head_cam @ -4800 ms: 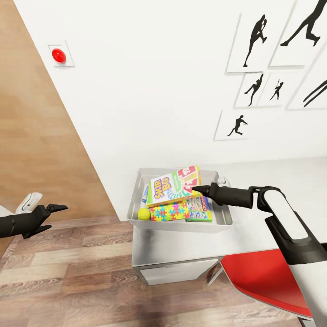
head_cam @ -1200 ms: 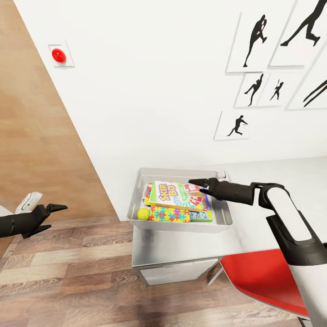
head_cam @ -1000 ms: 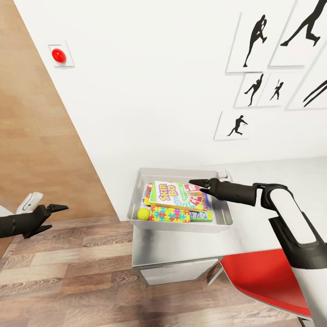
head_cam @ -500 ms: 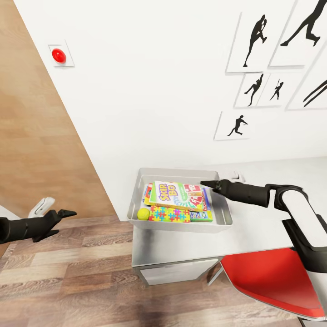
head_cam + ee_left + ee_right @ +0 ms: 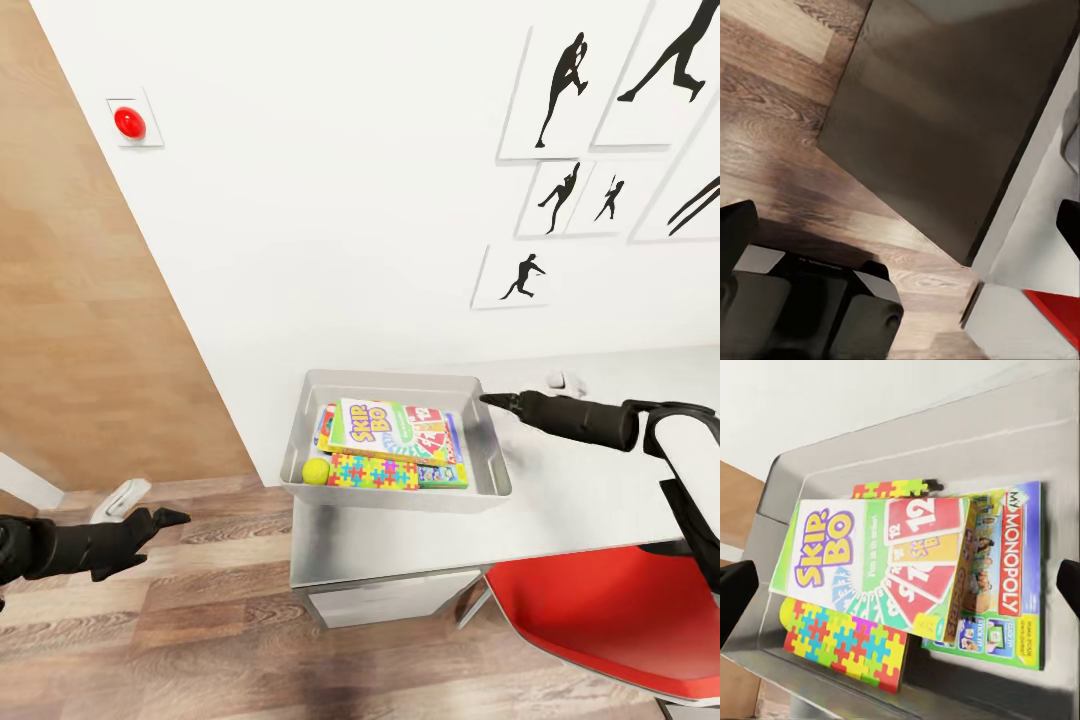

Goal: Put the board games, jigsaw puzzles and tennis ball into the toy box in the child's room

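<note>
Right pincer (image 5: 487,399) has drawn back off the toy box (image 5: 395,494), now past its right rim over the bench (image 5: 590,490); fingers apart, empty. Likely clearing after the drop. Left pincer (image 5: 172,518) has sunk lower over the floor; its gap I cannot tell. In the box: Skip-Bo game (image 5: 881,559) atop Monopoly box (image 5: 1009,577), jigsaw puzzle (image 5: 844,649), tennis ball (image 5: 316,471). Task looks near complete.

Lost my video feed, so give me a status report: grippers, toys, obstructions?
Right gripper open, empty, beside toy box. Left gripper low over floor, state unclear. Skip-Bo box, puzzle, tennis ball inside. Nothing blocking.
</note>
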`<state>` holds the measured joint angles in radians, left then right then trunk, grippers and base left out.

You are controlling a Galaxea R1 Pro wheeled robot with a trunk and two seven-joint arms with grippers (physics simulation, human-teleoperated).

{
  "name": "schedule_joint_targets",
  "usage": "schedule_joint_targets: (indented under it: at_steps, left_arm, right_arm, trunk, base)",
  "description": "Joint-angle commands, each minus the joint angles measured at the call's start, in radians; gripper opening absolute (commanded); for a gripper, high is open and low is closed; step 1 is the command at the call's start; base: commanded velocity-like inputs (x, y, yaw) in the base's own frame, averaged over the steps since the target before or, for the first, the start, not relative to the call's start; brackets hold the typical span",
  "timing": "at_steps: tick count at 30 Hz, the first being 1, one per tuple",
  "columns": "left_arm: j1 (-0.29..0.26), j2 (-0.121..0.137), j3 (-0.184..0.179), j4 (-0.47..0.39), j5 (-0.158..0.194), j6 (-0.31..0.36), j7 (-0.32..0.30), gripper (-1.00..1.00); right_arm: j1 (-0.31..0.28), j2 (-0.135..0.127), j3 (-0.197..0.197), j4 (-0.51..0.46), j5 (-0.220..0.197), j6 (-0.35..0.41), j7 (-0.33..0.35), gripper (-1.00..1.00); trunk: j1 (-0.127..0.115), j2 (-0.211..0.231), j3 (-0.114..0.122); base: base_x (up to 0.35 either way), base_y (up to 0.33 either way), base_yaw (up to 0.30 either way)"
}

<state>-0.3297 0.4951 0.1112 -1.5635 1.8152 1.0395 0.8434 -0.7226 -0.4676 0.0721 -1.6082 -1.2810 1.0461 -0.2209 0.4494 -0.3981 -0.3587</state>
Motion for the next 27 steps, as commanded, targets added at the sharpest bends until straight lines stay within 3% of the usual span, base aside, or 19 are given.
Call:
schedule_joint_targets:
  at_steps: [1,4,5,9,12,20,27]
  left_arm:
    - [-0.001,0.000,0.001,-0.001,0.010,0.003,0.010,1.00]
    - [0.033,-0.013,-0.004,-0.004,0.006,0.001,0.010,1.00]
    - [0.033,-0.013,-0.004,-0.004,0.006,0.001,0.010,1.00]
    - [0.070,-0.039,-0.007,-0.003,0.003,-0.002,0.010,1.00]
    - [0.082,-0.058,-0.007,-0.002,0.001,-0.003,0.012,1.00]
    - [0.107,-0.094,-0.006,-0.002,-0.026,-0.004,0.014,1.00]
    - [0.127,-0.104,-0.001,0.002,-0.038,-0.005,0.013,1.00]
  right_arm:
    - [-0.001,-0.001,0.001,-0.001,-0.011,0.001,-0.010,1.00]
    - [0.000,-0.032,-0.009,-0.001,0.077,0.001,-0.013,1.00]
    - [0.000,-0.032,-0.009,-0.001,0.077,0.001,-0.013,1.00]
    - [0.002,-0.061,-0.045,0.000,0.190,0.001,-0.010,1.00]
    - [0.011,-0.070,-0.069,0.000,0.226,0.001,-0.008,1.00]
    - [0.052,-0.083,-0.115,-0.002,0.272,0.001,-0.002,1.00]
    - [0.071,-0.091,-0.125,-0.003,0.280,0.001,0.015,1.00]
  trunk:
    - [0.001,-0.002,-0.002]
    - [0.001,-0.002,-0.002]
    - [0.001,-0.002,-0.002]
    - [0.001,-0.002,-0.002]
    - [0.001,-0.002,-0.001]
    - [0.001,-0.002,0.004]
    - [0.001,-0.002,0.013]
  base:
    - [0.000,0.000,0.000]
    - [0.000,0.000,0.000]
    - [0.000,0.000,0.000]
    - [0.000,0.000,0.000]
    - [0.000,0.000,0.000]
    - [0.000,0.000,-0.005]
    - [0.000,0.000,-0.032]
